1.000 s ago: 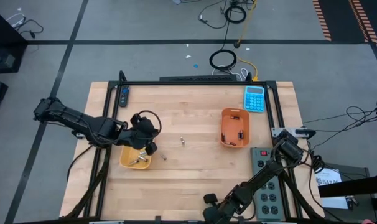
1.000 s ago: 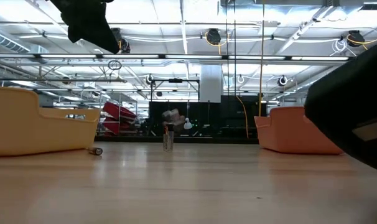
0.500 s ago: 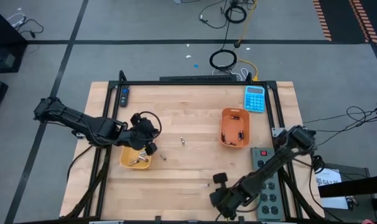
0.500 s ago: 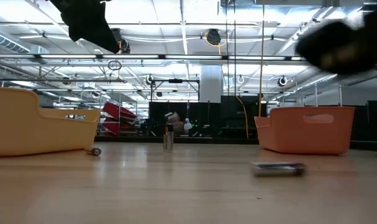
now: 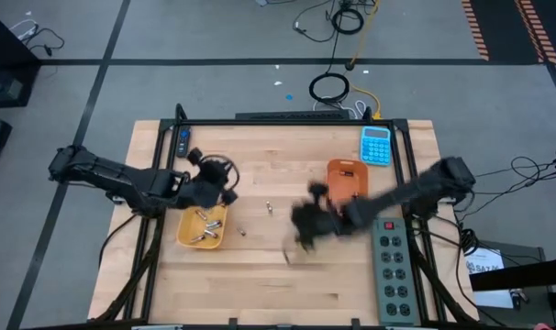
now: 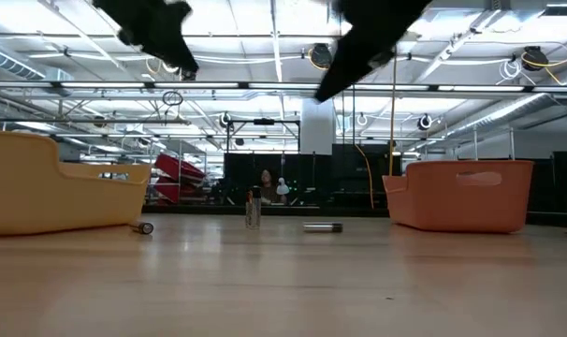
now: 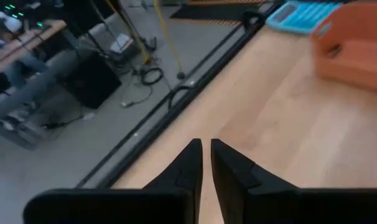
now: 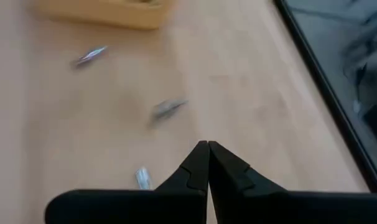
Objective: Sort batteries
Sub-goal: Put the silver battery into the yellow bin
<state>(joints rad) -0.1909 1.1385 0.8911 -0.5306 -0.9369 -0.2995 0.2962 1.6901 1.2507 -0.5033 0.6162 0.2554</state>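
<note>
My left gripper [image 5: 227,192] [image 7: 206,155] hangs shut and empty by the far edge of the yellow tray [image 5: 203,227], which holds several batteries. My right gripper [image 5: 299,236] [image 8: 208,148] is shut, empty and high over the table's middle. Three loose batteries rest on the wood. One [image 5: 270,208] [image 6: 254,208] stands on end. One [image 5: 241,231] [image 6: 146,227] lies beside the yellow tray. One [image 5: 287,257] [image 6: 322,227] lies just below my right gripper. The orange tray [image 5: 347,188] holds a few more.
A blue calculator [image 5: 375,145] lies at the far right and a grey power strip [image 5: 393,266] along the right edge. A black frame rail [image 5: 287,122] runs along the far edge. Bare wood [image 5: 260,284] stretches across the near half.
My right gripper has swung up from the table's near edge toward the middle, staying shut. The lying battery it uncovered has rolled away from the near edge. My left gripper has turned and shifted a little off the yellow tray toward the far edge.
</note>
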